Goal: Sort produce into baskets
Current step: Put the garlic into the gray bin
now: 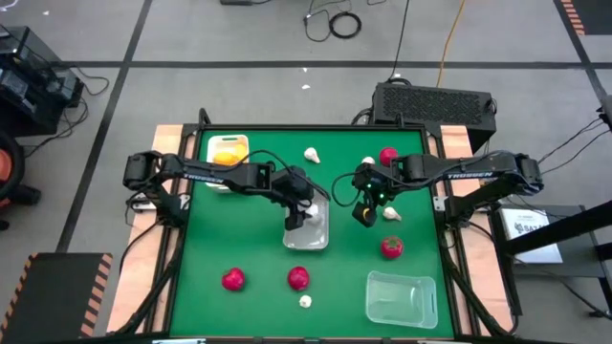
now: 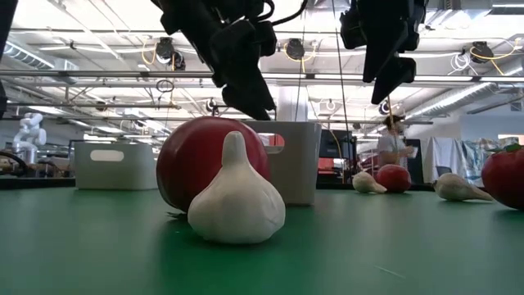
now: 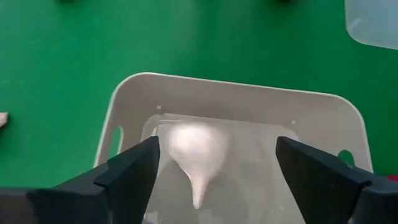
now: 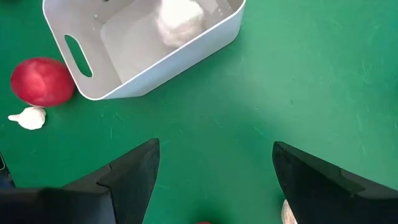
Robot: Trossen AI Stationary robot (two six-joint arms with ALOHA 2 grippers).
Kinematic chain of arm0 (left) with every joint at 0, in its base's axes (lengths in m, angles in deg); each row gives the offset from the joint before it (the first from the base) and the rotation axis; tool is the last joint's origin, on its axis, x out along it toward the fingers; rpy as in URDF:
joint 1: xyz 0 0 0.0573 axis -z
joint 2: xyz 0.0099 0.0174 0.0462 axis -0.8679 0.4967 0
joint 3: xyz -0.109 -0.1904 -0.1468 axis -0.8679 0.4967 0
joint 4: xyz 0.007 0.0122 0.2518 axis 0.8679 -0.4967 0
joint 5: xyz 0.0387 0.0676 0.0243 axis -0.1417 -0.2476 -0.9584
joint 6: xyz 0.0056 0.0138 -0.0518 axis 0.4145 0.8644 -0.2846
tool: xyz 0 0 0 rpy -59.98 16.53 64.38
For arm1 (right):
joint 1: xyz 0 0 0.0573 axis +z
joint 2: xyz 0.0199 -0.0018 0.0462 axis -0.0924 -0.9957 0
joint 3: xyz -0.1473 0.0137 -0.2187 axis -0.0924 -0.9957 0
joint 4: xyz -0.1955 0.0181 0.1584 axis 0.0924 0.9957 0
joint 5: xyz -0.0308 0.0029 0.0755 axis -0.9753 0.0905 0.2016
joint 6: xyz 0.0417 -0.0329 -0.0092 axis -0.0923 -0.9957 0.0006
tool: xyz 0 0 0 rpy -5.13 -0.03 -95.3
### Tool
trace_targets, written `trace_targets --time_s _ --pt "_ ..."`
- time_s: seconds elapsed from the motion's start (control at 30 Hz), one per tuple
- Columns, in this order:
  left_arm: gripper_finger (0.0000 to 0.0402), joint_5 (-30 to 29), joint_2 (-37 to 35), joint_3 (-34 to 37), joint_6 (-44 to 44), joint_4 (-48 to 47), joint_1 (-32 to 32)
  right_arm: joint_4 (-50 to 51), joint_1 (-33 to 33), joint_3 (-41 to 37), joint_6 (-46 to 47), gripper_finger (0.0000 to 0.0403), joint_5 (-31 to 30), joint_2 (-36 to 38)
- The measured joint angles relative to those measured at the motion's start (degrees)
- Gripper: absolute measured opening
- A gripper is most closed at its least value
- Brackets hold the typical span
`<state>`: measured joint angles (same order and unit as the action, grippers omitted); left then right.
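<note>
The white basket (image 1: 308, 235) stands at the table's middle with one off-white garlic bulb (image 3: 194, 149) lying in it. My left gripper (image 1: 298, 214) hangs open just above that basket, its fingers on either side of the bulb without touching it (image 3: 217, 155). My right gripper (image 1: 365, 214) is open and empty above bare green table to the right of the basket (image 4: 214, 155). A garlic bulb (image 1: 391, 214) lies just right of it. The far-left basket (image 1: 212, 143) holds yellow lemons (image 1: 228, 153). A clear basket (image 1: 402, 298) stands near right.
Red tomatoes lie at far right (image 1: 388, 155), right (image 1: 391, 247) and near the front (image 1: 233, 279) (image 1: 298, 278). Loose garlic bulbs lie at the back (image 1: 312, 154) (image 1: 368, 162) and front (image 1: 305, 302). The low view shows the front garlic (image 2: 236, 201) close up.
</note>
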<state>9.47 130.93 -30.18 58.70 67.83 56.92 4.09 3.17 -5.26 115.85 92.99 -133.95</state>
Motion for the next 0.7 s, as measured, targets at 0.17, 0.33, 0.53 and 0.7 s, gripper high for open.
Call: trace_targets --time_s 0.17,0.33,0.53,0.7 --pt "0.0332 -1.6 0.0 -2.7 1.8 -4.4 0.0 0.2 0.0 0.0 -0.4 0.0302 -0.1 1.3" --pt "0.0333 -6.3 0.0 -8.8 8.6 -8.6 0.1 4.1 0.0 0.0 0.0 0.0302 -2.4 5.6" --pt "0.0333 -7.9 0.3 -11.8 13.5 0.9 -1.0 12.5 0.0 0.0 4.0 0.0302 -3.3 11.5" --pt "0.0333 -4.2 2.9 -11.9 10.2 15.7 -3.7 18.6 1.4 0.0 10.3 0.0302 -5.4 16.3"
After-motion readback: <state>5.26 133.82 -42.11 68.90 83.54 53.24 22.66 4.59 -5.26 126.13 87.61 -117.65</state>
